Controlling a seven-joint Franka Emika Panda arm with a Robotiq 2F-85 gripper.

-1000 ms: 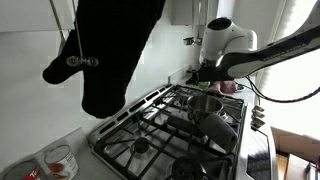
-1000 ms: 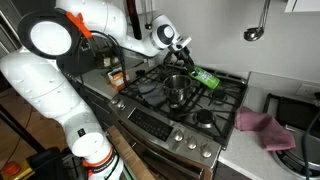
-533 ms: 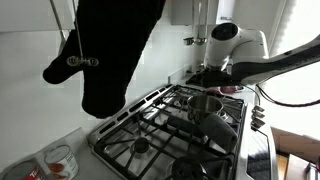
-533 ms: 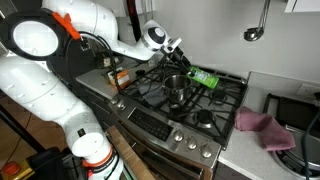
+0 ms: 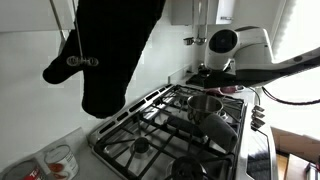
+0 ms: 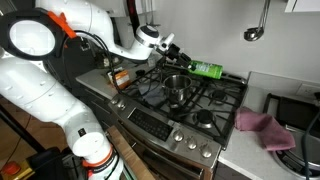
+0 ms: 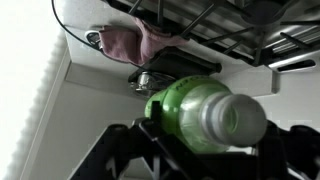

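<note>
My gripper is shut on a green plastic bottle, whose clear neck and open mouth point toward the wrist camera. In an exterior view the bottle lies nearly level in the air above the back of the gas stove, with the gripper holding one of its ends. A small steel pot stands on a burner just below and in front of it. Elsewhere the gripper hangs over that same pot, and the bottle is hidden.
A pink cloth lies on the counter beside the stove and shows as the cloth in the wrist view. A black oven mitt hangs close to the camera. Food cans stand on the counter; a ladle hangs on the wall.
The arm has lifted the bottle and levelled it from a downward tilt; the wrist has drawn back toward the robot's side of the stove. The grip has not changed.
</note>
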